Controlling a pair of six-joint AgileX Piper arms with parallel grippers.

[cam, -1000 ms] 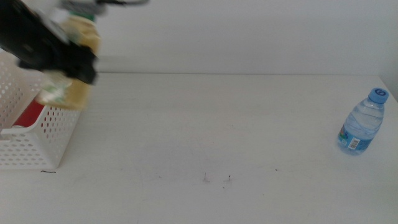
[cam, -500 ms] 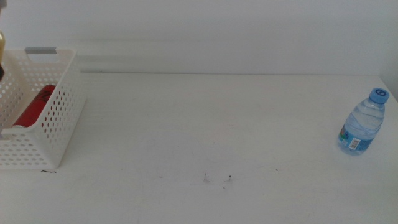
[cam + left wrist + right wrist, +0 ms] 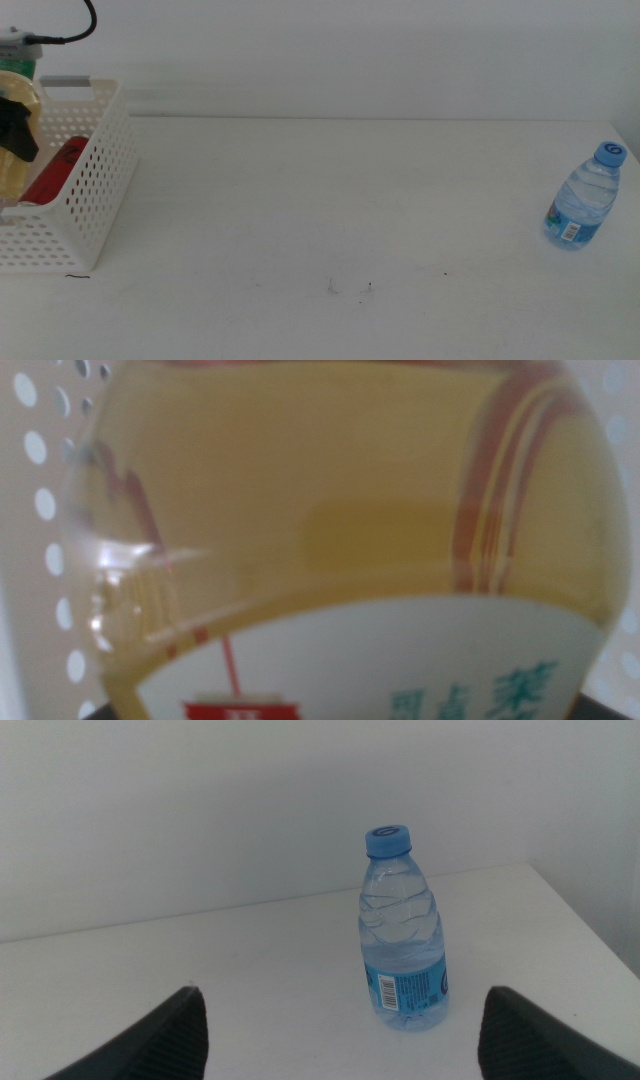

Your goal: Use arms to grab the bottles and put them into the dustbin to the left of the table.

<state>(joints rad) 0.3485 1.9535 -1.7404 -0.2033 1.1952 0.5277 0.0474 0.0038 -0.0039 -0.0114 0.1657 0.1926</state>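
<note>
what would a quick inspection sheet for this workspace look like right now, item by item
surface: white table, a few tiny dark specks near the front middle
job's things: yellow tea bottle held at the dustbin, far left; red can lying inside the dustbin; water bottle upright at the far right, blue cap on
clutter: nothing seen
grippers: left gripper at the left edge over the dustbin, shut on the tea bottle; right gripper open, facing the water bottle, not touching it
cables: one black cable looping above the left arm
surroundings: plain white wall behind the table
</note>
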